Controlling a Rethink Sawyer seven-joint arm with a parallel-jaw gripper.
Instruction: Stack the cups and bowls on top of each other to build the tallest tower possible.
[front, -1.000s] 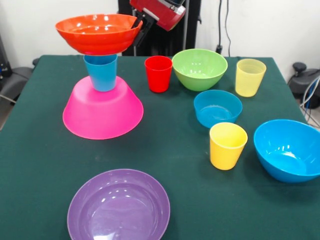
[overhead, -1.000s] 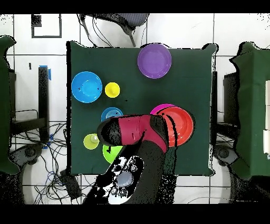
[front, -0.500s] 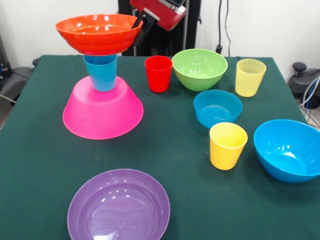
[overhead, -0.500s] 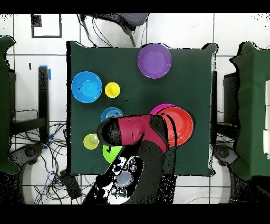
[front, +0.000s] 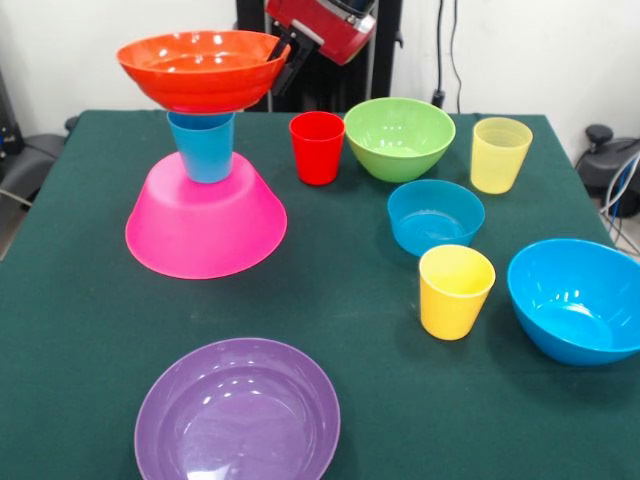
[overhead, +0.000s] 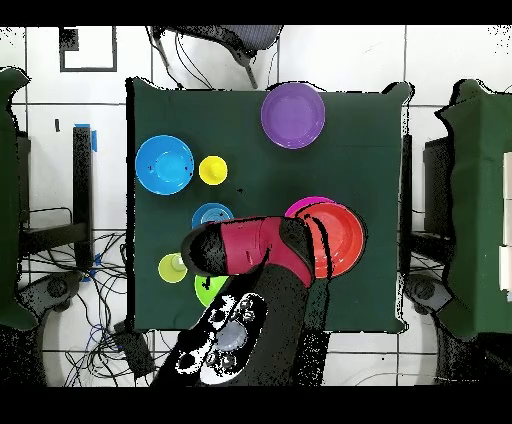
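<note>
On the green table the tower stands at the left of the front view: a pink bowl turned upside down, a blue cup upright on its flat base, and an orange bowl sitting mouth-up over the cup. The gripper pinches the orange bowl's right rim, one dark finger inside the rim and the other outside, with the red arm above and to the right. The orange bowl looks slightly raised over the cup; whether they touch I cannot tell.

Right of the tower a red cup stands just beside a green bowl, and a pale yellow cup stands farther right. Nearer the camera sit a small blue bowl, a yellow cup and a larger blue bowl. A purple bowl sits alone at the near edge, mouth up.

From overhead, the arm covers much of the pink bowl and reaches the orange bowl; the purple bowl lies well apart at the far side.
</note>
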